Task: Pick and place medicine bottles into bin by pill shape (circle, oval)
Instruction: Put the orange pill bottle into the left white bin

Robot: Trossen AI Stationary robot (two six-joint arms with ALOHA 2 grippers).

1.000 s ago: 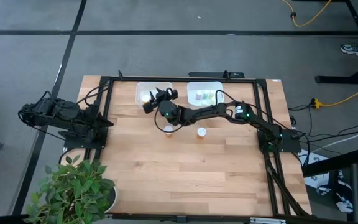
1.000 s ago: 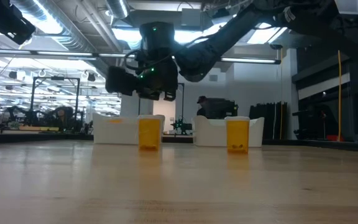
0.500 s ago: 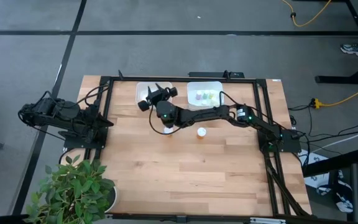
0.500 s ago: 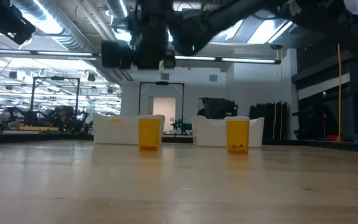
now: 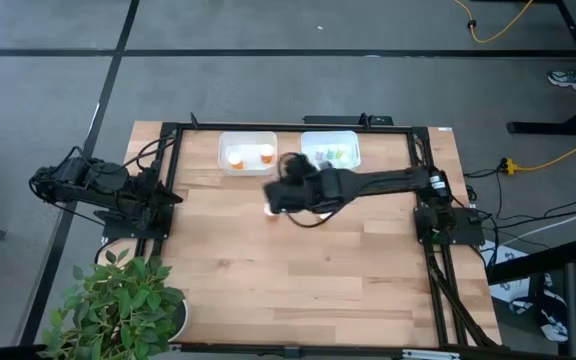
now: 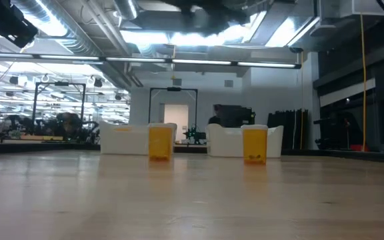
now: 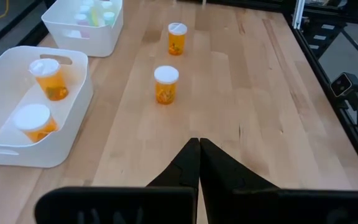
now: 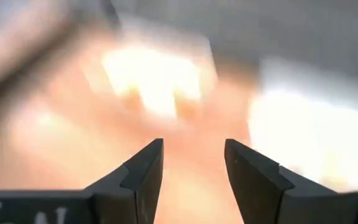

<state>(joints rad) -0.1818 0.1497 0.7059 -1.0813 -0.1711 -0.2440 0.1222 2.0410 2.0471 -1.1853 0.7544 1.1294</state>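
Loose bottles: two orange medicine bottles with white caps stand upright on the counter (image 5: 298,270), well apart from each other. The nearer bottle (image 7: 166,84) and the farther bottle (image 7: 177,38) both show clearly in the left wrist view; the low view shows them as two orange bodies (image 6: 159,142) and (image 6: 255,145) in front of the bins.

Binned orange bottles: two orange bottles (image 5: 235,157) and (image 5: 266,154) lie inside the left bin (image 5: 223,140), a little apart from each other as the left wrist view shows it.

Binned pale bottles: several pale green or clear bottles (image 5: 336,155) sit in the right bin (image 5: 308,137); I cannot count them.

Bins: two white bins stand side by side at the far edge of the counter, close together but not touching.

Right claw (image 8: 192,163): its fingers stand apart with nothing between them. In the high view the right arm (image 5: 368,184) reaches across the counter and its blurred end sits just in front of the gap between the bins, over the loose bottles.

Left claw (image 7: 199,144): fingers pressed together, holding nothing. The left arm (image 5: 88,185) is folded up off the counter's left edge.

Surroundings: a potted plant (image 5: 118,300) stands at the counter's near left corner.
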